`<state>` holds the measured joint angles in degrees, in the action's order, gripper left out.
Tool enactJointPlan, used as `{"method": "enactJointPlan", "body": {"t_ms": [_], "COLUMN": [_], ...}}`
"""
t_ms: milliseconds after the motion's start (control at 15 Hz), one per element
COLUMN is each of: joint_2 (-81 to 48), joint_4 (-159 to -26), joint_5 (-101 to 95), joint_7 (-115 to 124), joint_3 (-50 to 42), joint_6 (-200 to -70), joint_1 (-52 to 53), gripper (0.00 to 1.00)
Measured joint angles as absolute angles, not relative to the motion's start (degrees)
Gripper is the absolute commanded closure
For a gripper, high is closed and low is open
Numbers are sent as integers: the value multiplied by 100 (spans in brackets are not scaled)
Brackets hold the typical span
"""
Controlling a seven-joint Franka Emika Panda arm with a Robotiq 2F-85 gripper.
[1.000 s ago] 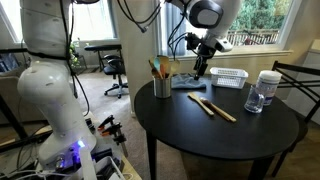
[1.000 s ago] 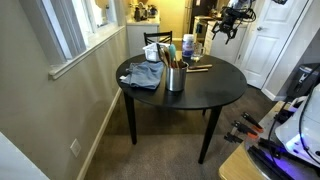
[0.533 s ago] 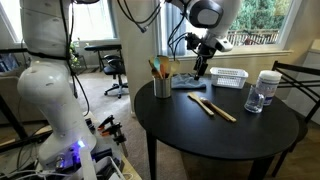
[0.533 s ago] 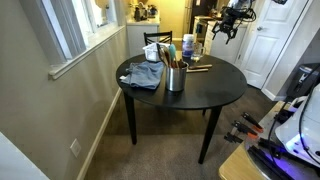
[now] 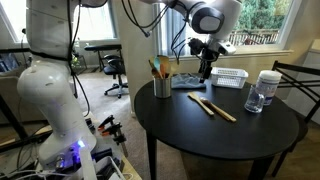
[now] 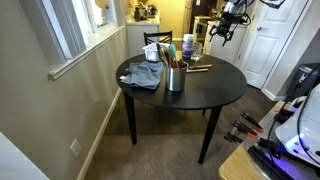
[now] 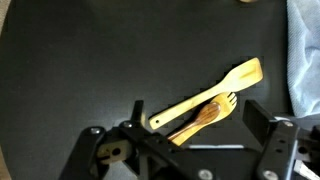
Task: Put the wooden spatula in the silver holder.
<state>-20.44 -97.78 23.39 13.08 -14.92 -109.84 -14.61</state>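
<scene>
The wooden spatula [image 7: 205, 95] lies flat on the black table, light tan, its broad head toward the blue cloth. In an exterior view it is the shorter utensil [image 5: 203, 104]. A darker, longer wooden utensil [image 7: 208, 112] lies beside it and touches it. The silver holder [image 5: 162, 86] stands near the table edge with several utensils in it, and also shows in an exterior view [image 6: 176, 78]. My gripper [image 7: 197, 128] is open and empty, hovering above the three utensils. In both exterior views it hangs well above the table [image 5: 206, 68] [image 6: 222, 30].
A white mesh basket [image 5: 228, 77] and a clear jar with a white lid [image 5: 264, 90] stand at the back of the round table [image 5: 240, 140]. A blue cloth [image 5: 188, 84] lies behind the holder. A chair [image 5: 295, 85] stands beside the table.
My gripper has shifted slightly sideways toward the basket, still above the table. The utensils and the holder have not moved.
</scene>
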Motion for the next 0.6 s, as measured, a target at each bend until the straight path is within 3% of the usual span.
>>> {"method": "enactJointPlan", "body": {"t_ms": [600], "joint_2": [-3396], "joint_4": [-8726], "joint_5": [2144], "joint_7": [-306], "joint_3": [-1045], "joint_6": [-11272], "joint_1": [-1809], "gripper": [0]}}
